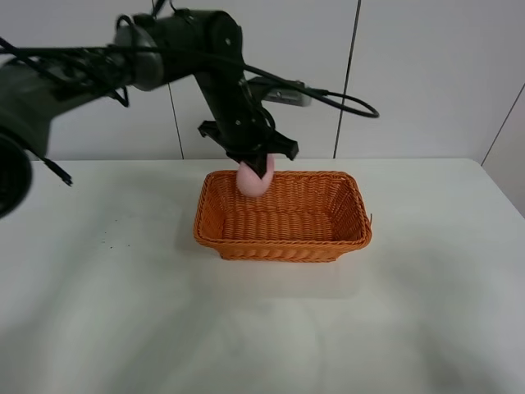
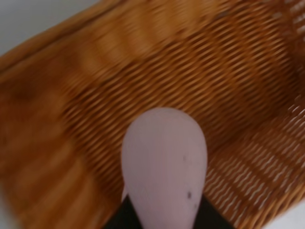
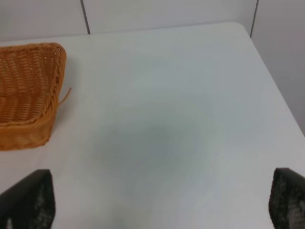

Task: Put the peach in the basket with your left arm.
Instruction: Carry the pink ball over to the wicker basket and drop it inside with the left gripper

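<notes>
The pale pink peach point(image 1: 253, 178) hangs in my left gripper point(image 1: 255, 170), which is shut on it just above the back left part of the orange wicker basket point(image 1: 283, 243). In the left wrist view the peach point(image 2: 164, 164) fills the middle, held between dark fingers point(image 2: 125, 217), with the basket's woven floor point(image 2: 190, 71) right below. My right gripper point(image 3: 162, 202) is open and empty over bare table; its two dark fingertips point(image 3: 29, 199) show far apart. The right arm does not show in the exterior high view.
The basket stands in the middle of a white table point(image 1: 107, 312). Its corner point(image 3: 28, 95) shows in the right wrist view, with the table's edge point(image 3: 276, 95) beyond. A white panelled wall point(image 1: 426, 74) stands behind the table.
</notes>
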